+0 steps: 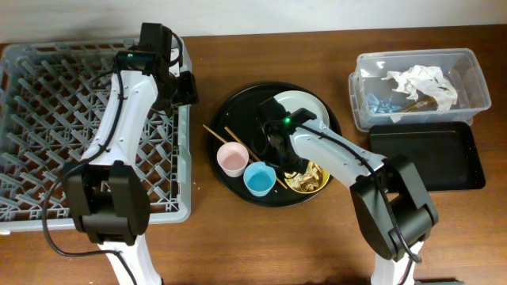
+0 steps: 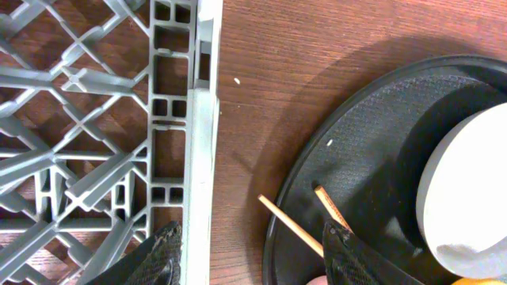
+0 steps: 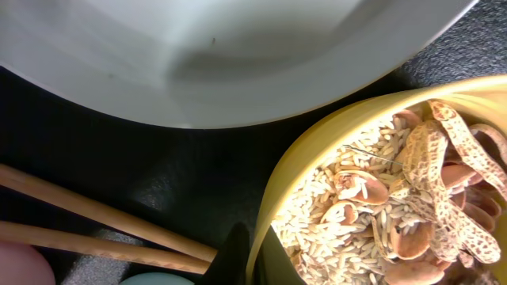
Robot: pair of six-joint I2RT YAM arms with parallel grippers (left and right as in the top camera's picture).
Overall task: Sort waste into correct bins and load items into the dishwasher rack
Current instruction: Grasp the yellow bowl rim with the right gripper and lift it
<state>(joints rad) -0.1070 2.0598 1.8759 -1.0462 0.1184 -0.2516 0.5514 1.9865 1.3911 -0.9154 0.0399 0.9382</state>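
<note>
My right gripper (image 3: pixel 257 252) is shut on the rim of the yellow bowl (image 3: pixel 317 150), one finger outside it and one inside. The bowl holds beige-brown food scraps (image 3: pixel 380 206) of rice and shells. It sits on the round black tray (image 1: pixel 238 119) beside the pale plate (image 1: pixel 299 107), the pink cup (image 1: pixel 231 158), the blue cup (image 1: pixel 259 177) and two chopsticks (image 1: pixel 218 134). Crumpled white napkins (image 1: pixel 420 83) lie in the clear box (image 1: pixel 372 111). My left gripper (image 2: pixel 253 231) hangs open between the grey rack (image 2: pixel 198 142) and the chopsticks (image 2: pixel 293 226), holding nothing.
The shallow black rectangular tray (image 1: pixel 426 157) lies in front of the clear box at the right. The rack (image 1: pixel 47 95) fills the table's left side. A strip of bare wood runs between the rack wall and the round tray (image 2: pixel 372 142).
</note>
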